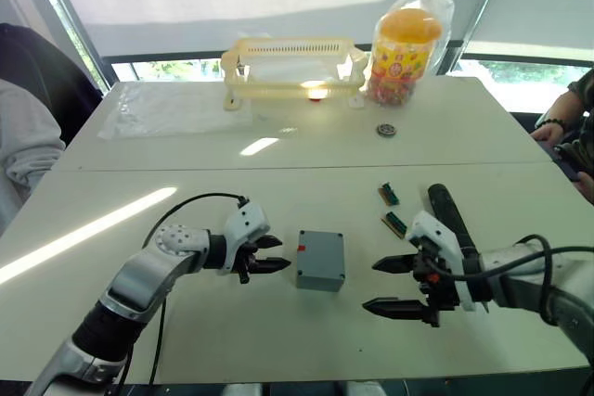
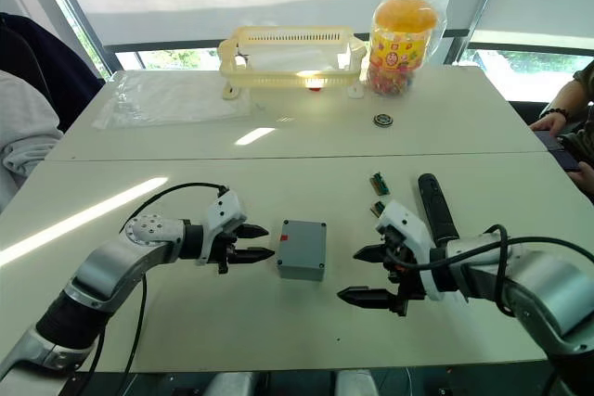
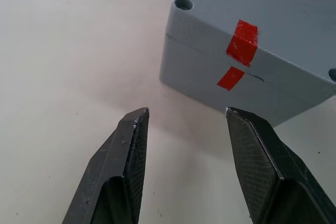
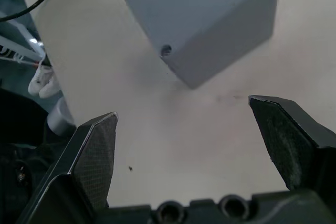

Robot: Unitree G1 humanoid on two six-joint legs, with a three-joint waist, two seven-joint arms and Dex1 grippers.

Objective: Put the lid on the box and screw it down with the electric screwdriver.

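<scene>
With the lid (image 3: 273,9) already seated on the box (image 1: 321,261), its seam and two red marks visible on the side facing my left hand (image 1: 267,254), I judge the step in hand to be grasping the box with both hands; the electric screwdriver (image 1: 451,214) lies on the bench (image 1: 186,201) just behind my right hand (image 1: 397,286), partly hidden by that wrist. To drive the screws well afterwards I would turn the right hand back toward the tool, take it around the black barrel rather than near the bit, and keep the left hand close enough to steady the box while the bit finds a corner screw hole (image 3: 184,3). Both hands flank the box low over the bench, each near it but not touching. The left hand points at the marked side with its fingers parted, grasping nothing; the right hand faces the opposite side with its fingers spread wide, also empty. Two small green parts (image 1: 391,209) lie beyond the box, near the tool.
</scene>
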